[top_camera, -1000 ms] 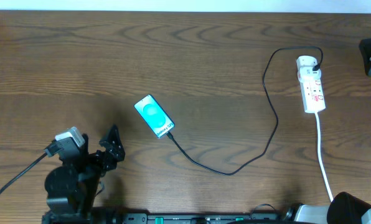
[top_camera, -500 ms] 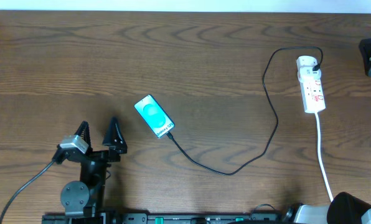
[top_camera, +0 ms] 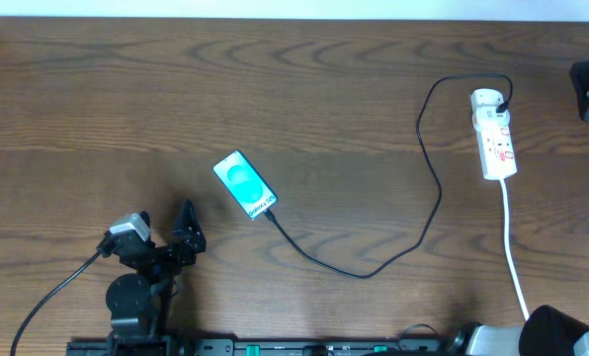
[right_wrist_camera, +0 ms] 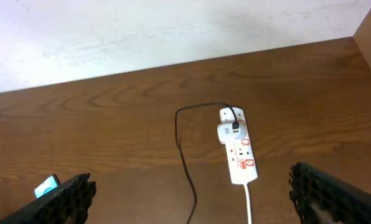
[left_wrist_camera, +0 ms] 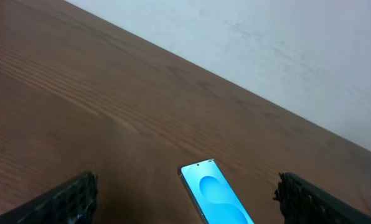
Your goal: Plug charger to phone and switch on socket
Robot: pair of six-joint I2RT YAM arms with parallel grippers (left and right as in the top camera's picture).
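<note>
Phone: "Galaxy S25" at charger end.
Socket: red marks, unreadable.
Left gripper: apart, empty.
Right gripper: apart, empty.

Brown wooden table. Lying on it: phone, screen up, left of centre; charger curving from phone's end to socket at right; white cord trailing from socket.

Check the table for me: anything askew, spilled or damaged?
Nothing spilled or damaged. The phone lies diagonally on the table, and the black cable wanders in a loose curve from the phone's lower end to the power strip. Whether its tip is seated in the phone cannot be told.
</note>
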